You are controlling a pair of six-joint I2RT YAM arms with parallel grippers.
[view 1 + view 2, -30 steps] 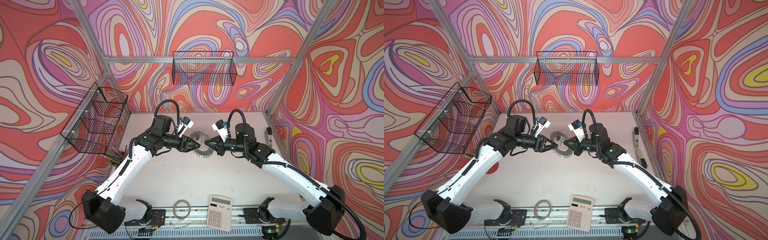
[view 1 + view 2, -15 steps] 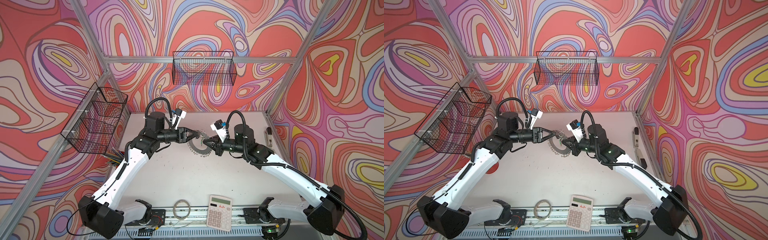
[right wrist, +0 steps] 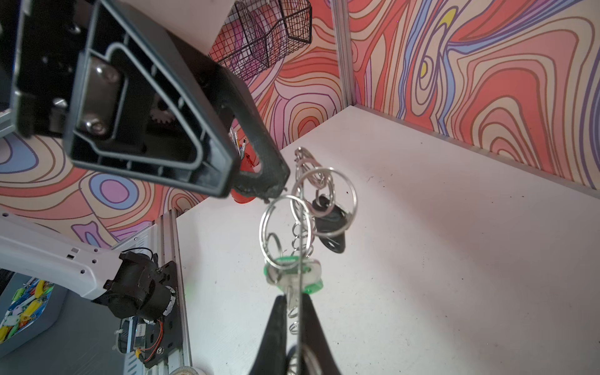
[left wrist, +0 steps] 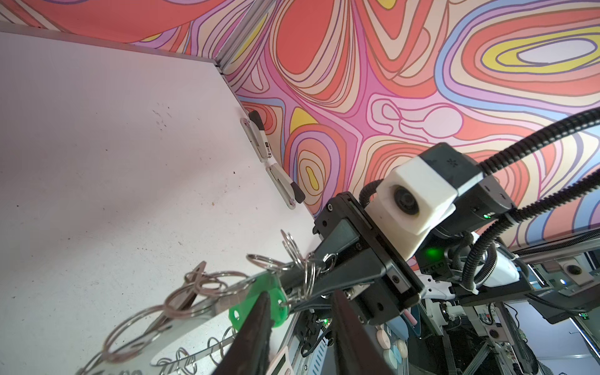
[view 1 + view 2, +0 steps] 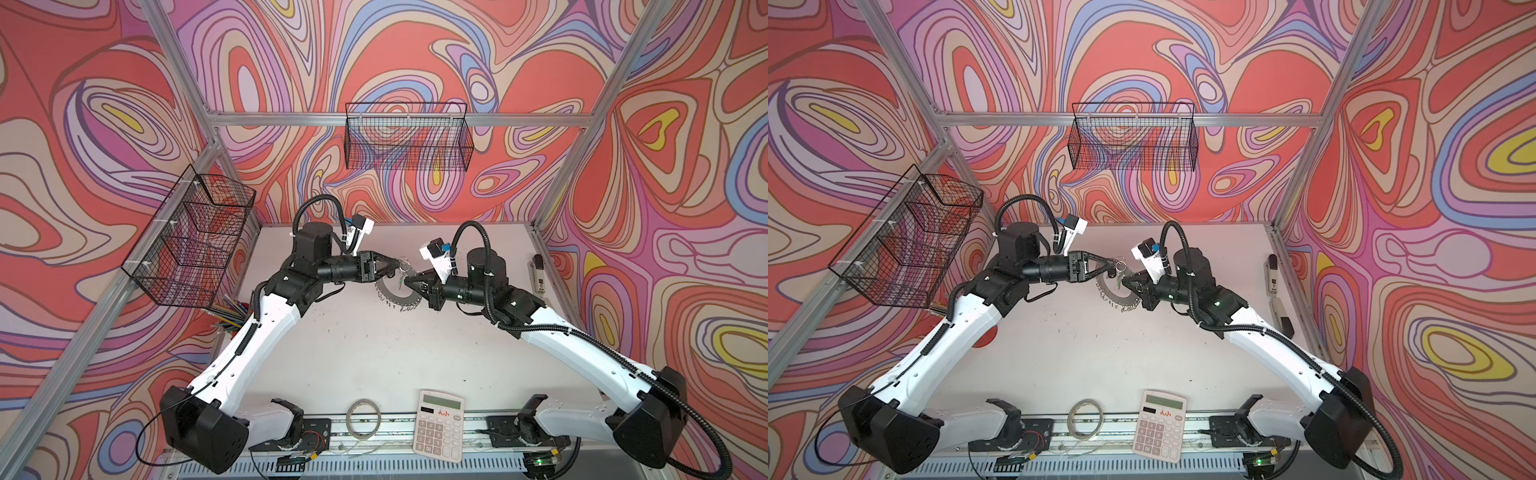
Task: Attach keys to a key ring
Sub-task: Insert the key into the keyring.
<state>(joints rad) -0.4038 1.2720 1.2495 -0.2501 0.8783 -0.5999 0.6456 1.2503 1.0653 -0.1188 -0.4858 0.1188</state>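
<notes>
The key ring (image 5: 395,297) (image 5: 1115,297), a flat grey disc fringed with wire clips, hangs tilted above the table. My right gripper (image 5: 409,281) (image 3: 293,300) is shut on its rim, and the green-tagged key (image 3: 311,276) (image 4: 276,292) sits right at the fingertips. A black-tagged key (image 3: 331,224) dangles from split rings (image 3: 324,194) on the disc's upper rim. My left gripper (image 5: 395,268) (image 4: 301,292) faces the right one. Its jaws stand apart with nothing between them, and its tips sit beside those rings and the green tag.
A calculator (image 5: 440,424) and a thin tape hoop (image 5: 364,417) lie at the table's front edge. Wire baskets hang on the left wall (image 5: 191,237) and the back wall (image 5: 409,141). Pens (image 5: 230,320) stand at the left; small tools (image 5: 538,274) lie along the right edge.
My left gripper drew back from the disc's left rim, rose, then came in at the split rings on top, its jaws narrowing. The right gripper kept its hold, hardly moving.
</notes>
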